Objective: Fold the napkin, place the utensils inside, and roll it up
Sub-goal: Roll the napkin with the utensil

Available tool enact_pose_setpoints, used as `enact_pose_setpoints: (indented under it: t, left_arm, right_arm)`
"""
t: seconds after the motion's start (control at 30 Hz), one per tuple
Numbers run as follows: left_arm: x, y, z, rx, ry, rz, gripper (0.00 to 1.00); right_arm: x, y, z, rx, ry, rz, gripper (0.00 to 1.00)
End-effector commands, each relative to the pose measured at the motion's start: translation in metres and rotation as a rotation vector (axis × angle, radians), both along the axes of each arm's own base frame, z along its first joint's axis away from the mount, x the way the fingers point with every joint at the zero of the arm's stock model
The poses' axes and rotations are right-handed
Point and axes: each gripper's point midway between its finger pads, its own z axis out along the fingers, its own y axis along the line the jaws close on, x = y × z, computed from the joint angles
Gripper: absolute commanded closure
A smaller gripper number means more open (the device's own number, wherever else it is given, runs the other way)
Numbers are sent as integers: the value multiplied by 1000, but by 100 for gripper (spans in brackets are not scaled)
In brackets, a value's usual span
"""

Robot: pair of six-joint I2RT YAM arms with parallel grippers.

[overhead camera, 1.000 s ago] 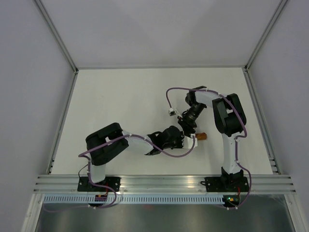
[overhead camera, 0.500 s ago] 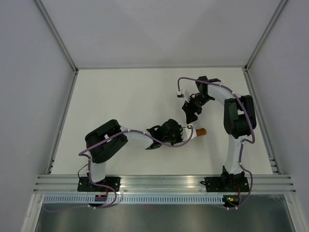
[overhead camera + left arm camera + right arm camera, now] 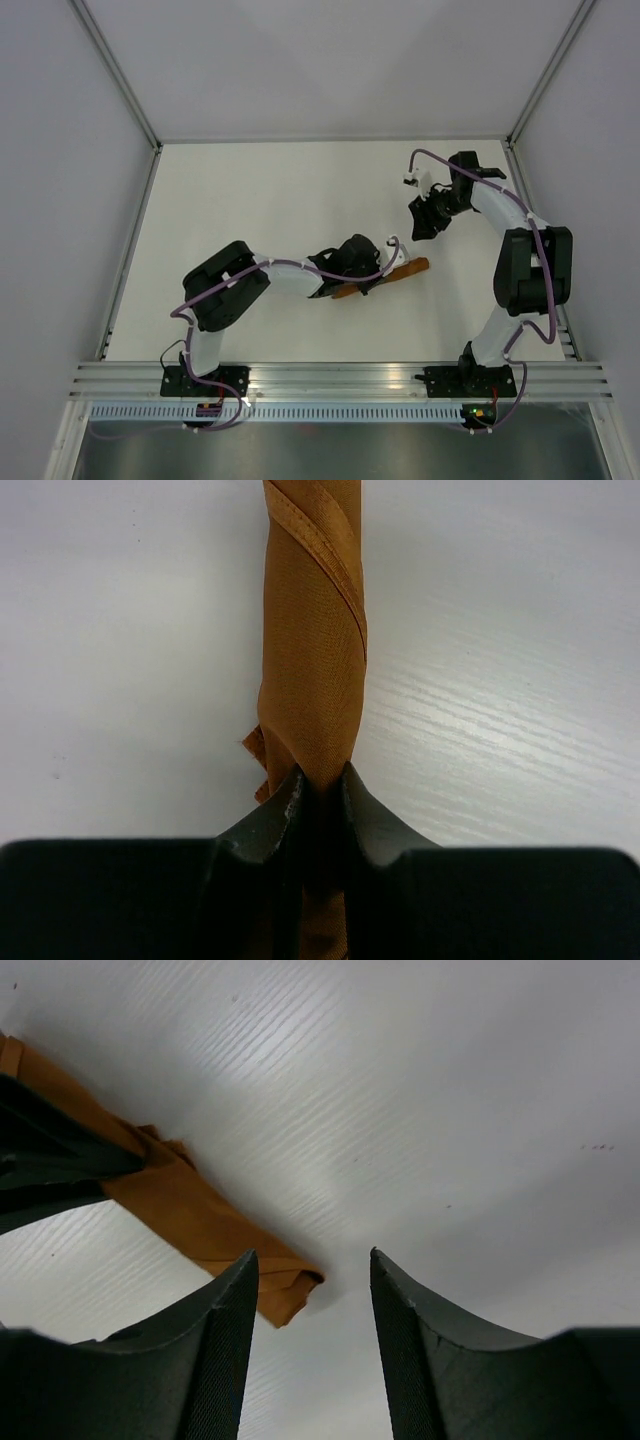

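The napkin (image 3: 411,268) is a rust-orange slim roll lying slantwise on the white table (image 3: 260,200), right of centre. My left gripper (image 3: 376,276) is shut on the roll partway along it; in the left wrist view the roll (image 3: 310,660) runs straight away from the pinching jaws of that gripper (image 3: 320,778). My right gripper (image 3: 419,224) hovers apart from the roll, up and to its right, and stands open with nothing between its fingers. In the right wrist view the roll's end (image 3: 200,1215) lies beyond the open gripper (image 3: 313,1260). The utensils are hidden.
The left gripper's dark body (image 3: 45,1165) shows at the left edge of the right wrist view. Grey walls and metal frame rails (image 3: 130,250) border the table on three sides; the arm bases stand on the near rail (image 3: 340,380).
The right gripper has pulled back from the napkin toward the far right. The left gripper has shifted slightly, and more of the roll now shows on both sides of it.
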Motion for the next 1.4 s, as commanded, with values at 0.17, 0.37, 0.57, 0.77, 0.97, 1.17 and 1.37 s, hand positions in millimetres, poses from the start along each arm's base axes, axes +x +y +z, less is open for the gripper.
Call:
enact_pose_setpoints:
  t: [0.17, 0.37, 0.57, 0.77, 0.97, 1.17, 1.37]
  left_arm:
    - [-33, 39, -76, 189, 353, 214, 79]
    - [-27, 39, -82, 180, 405, 353, 75]
    - [-23, 35, -85, 167, 445, 432, 73]
    - [-18, 29, -85, 131, 485, 522, 69]
    - [-13, 23, -84, 100, 516, 583, 68]
    - [-4, 14, -86, 70, 533, 659, 65]
    - [11, -2, -84, 23, 541, 714, 60]
  right_arm:
    - [-54, -11, -9, -49, 52, -52, 52]
    - [-78, -14, -31, -65, 134, -64, 64]
    - [-89, -15, -48, -70, 202, -58, 68]
    - [-86, -11, -63, -58, 255, -54, 69]
    - [-76, -5, -75, -40, 296, -59, 70]
    - [-58, 2, -77, -17, 311, -86, 71]
    - [-37, 7, -76, -22, 295, -111, 71]
